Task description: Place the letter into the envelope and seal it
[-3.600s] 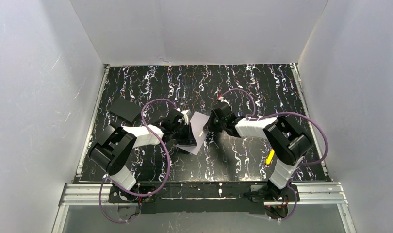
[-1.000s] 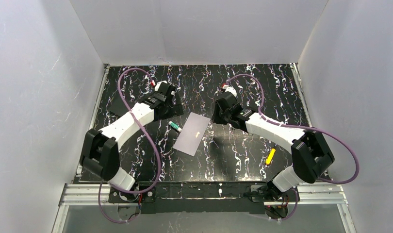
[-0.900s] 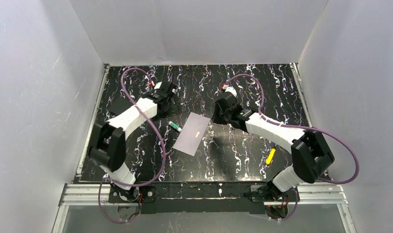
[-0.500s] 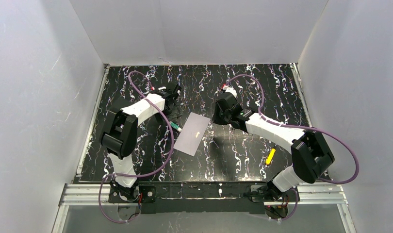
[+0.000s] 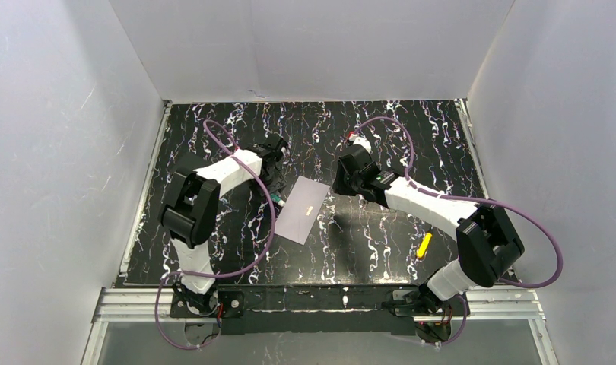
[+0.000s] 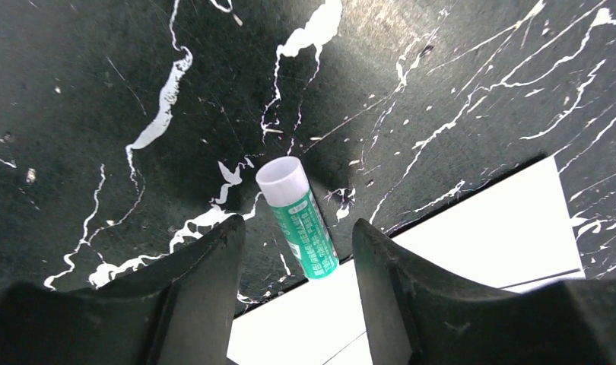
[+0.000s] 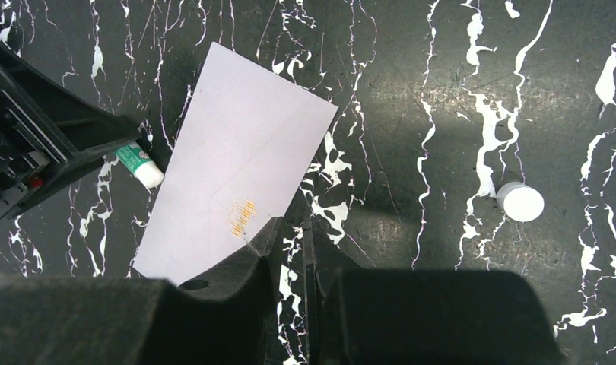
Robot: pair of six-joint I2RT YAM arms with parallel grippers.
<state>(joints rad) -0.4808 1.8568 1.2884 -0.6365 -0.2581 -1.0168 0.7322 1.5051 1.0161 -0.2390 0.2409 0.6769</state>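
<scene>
Nearest the near edge of the surface (image 5: 381, 137), toward the right, lies one yellow pen-like thing (image 5: 423, 245), unmoved. At the middle lies one envelope (image 5: 297, 218), flat and skewed, in the same spot as a second ago. It reads as a closed rectangle with a small gold mark. No letter shows anywhere apart from it, so I judge the letter is already inside and only the sealing is left. Just right of the envelope lies one small white round piece (image 7: 520, 201), perhaps a cap.

The right gripper (image 7: 290, 224) stays over the envelope's right long edge, fingers drawn almost together; whether they pinch or press anything I cannot tell.

The change is on the left. A second ago the left gripper (image 6: 297, 226) hung wide open farther toward the far edge. Now it has swung in beside the envelope's left edge and straddles the one green glue stick (image 6: 299, 220). Its jaws are narrowing but a gap shows on each side, so it is not yet grasping. That suggests the glue is being fetched for the flap. Two arms, two grippers.
</scene>
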